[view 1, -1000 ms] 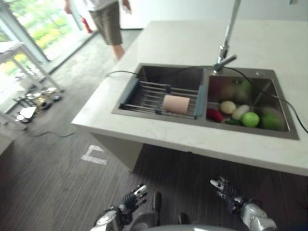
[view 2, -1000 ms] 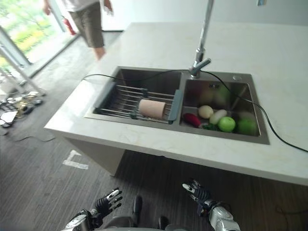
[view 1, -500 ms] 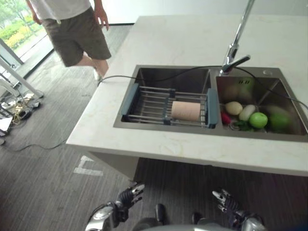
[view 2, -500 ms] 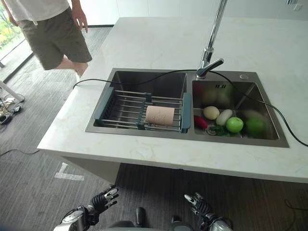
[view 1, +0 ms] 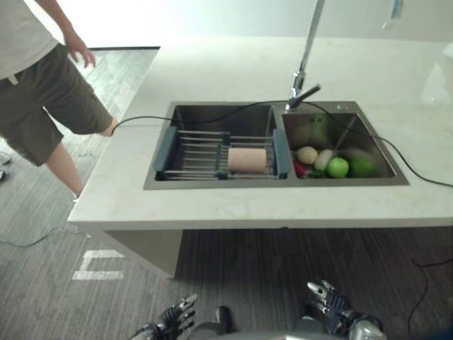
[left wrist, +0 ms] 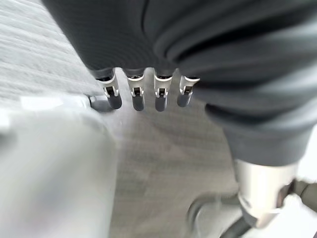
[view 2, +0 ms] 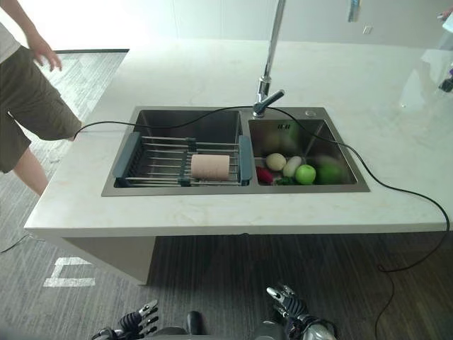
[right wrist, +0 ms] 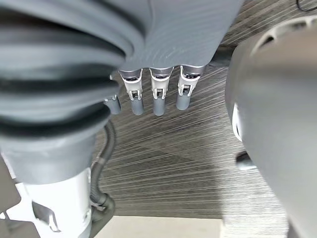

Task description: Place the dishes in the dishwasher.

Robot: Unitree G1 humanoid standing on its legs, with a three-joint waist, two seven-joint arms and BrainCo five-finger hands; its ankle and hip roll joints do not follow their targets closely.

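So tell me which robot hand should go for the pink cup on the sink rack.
Probably the left robot hand: the pink cup lies on the rack over the left basin. Both it and the right robot hand hang low, open and empty.

A pale marbled table [view 2: 212,212] holds a double steel sink [view 2: 177,120] set into its middle. A tall tap [view 2: 267,85] stands at the sink's far edge. A black cable [view 2: 396,191] trails across the table's right part and drops over the near edge.
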